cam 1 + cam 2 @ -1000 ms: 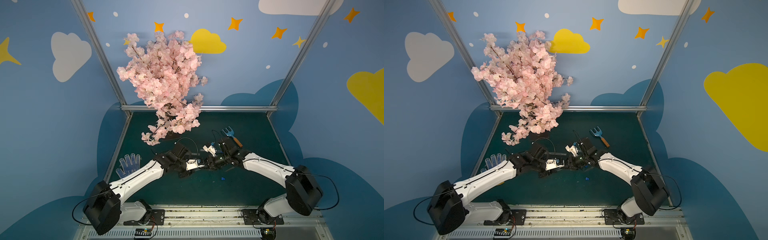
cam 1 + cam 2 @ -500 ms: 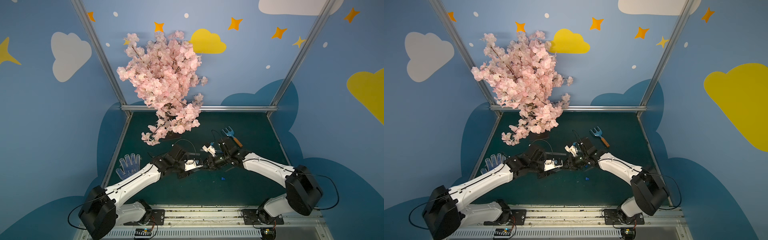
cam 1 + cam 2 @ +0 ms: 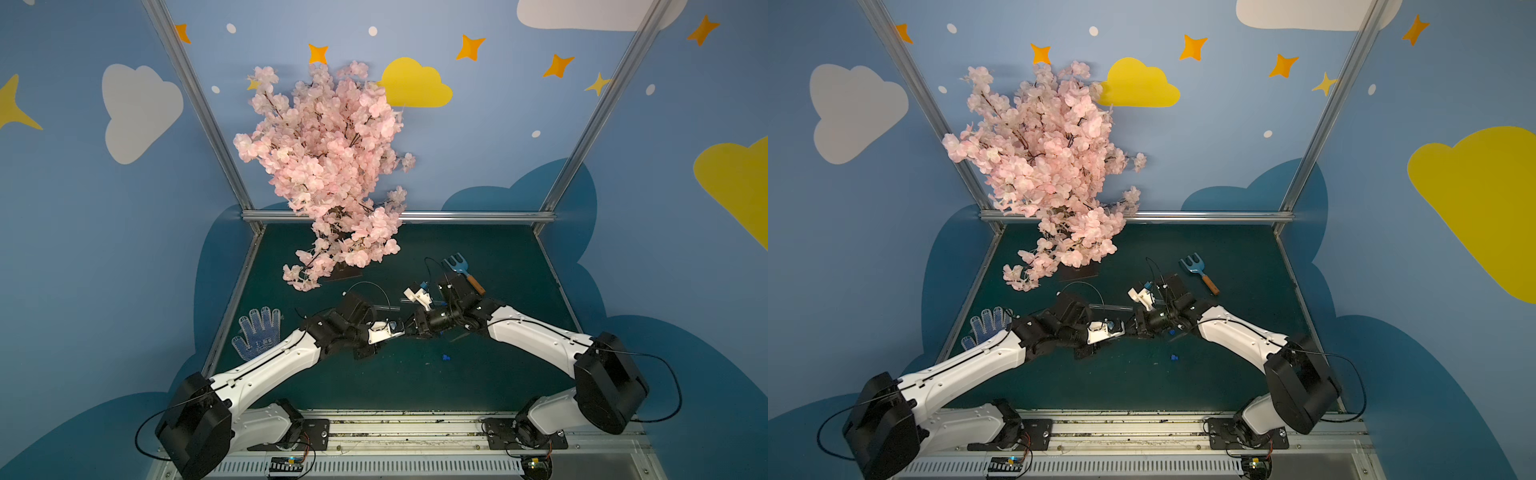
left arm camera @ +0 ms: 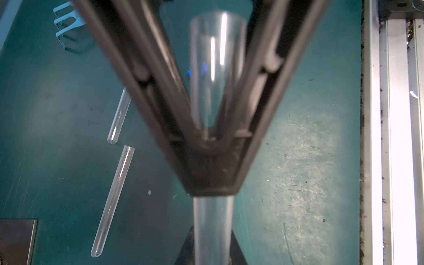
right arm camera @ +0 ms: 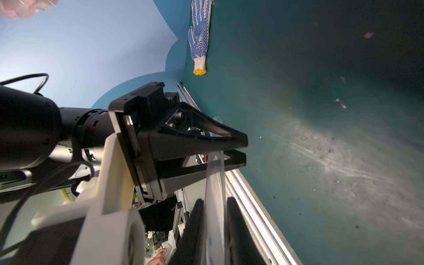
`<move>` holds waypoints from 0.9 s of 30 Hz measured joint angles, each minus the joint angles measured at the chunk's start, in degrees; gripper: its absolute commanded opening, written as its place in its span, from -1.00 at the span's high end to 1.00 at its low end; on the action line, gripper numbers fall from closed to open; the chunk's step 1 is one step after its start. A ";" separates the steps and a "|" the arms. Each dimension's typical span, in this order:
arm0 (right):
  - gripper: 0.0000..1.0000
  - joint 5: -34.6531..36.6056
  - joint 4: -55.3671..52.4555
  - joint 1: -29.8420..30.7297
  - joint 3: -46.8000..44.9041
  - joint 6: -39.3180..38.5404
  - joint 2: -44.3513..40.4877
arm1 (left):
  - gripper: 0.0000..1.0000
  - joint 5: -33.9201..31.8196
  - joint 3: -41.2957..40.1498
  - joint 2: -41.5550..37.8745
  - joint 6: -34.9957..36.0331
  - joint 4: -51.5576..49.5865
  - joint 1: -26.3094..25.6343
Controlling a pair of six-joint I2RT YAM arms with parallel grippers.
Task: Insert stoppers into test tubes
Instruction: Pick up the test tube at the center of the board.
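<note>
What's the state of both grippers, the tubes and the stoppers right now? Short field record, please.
left gripper: shut on the held test tube, at its fingertips
right gripper: shut on the same tube, further along it
held test tube: bridges both grippers above the mat; its end looks unplugged, though blurred
spare test tubes: two, lying apart on the mat
loose stopper: on the mat, near the right gripper
other stoppers: not clearly visible
bystanders: toy rake, glove
</note>
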 measured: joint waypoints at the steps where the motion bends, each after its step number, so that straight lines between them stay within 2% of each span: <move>1: 0.98 -0.07 0.20 0.00 0.00 0.07 0.00 | 0.65 0.00 0.00 0.00 -0.02 0.00 0.00; 6: 0.98 -0.09 0.50 -0.02 0.00 0.42 0.00 | 0.77 0.00 -0.02 -0.15 0.00 -0.02 0.00; 10: 0.96 -0.17 0.66 -0.02 0.00 0.46 0.00 | 0.95 -0.07 -0.07 -0.42 0.02 -0.02 0.00; 12: 0.77 -0.31 0.76 -0.02 0.00 0.48 0.00 | 0.96 -0.09 -0.13 -0.63 0.09 -0.04 0.00; 16: 0.05 -0.28 0.94 -0.37 -0.07 1.22 -0.42 | 0.96 -0.17 -0.13 -0.94 0.42 0.07 0.00; 18: -0.18 -0.35 2.19 -0.70 -0.48 1.68 -1.42 | 0.96 -0.55 -0.13 -1.33 0.63 0.09 0.00; 21: -0.31 0.42 3.61 -2.47 -2.38 2.67 -4.87 | 0.96 -1.18 -0.13 -2.10 0.94 0.50 0.00; 27: -0.29 4.72 1.60 -7.98 -3.85 1.81 -13.44 | 0.95 -3.13 -0.13 -1.57 1.36 -0.46 0.02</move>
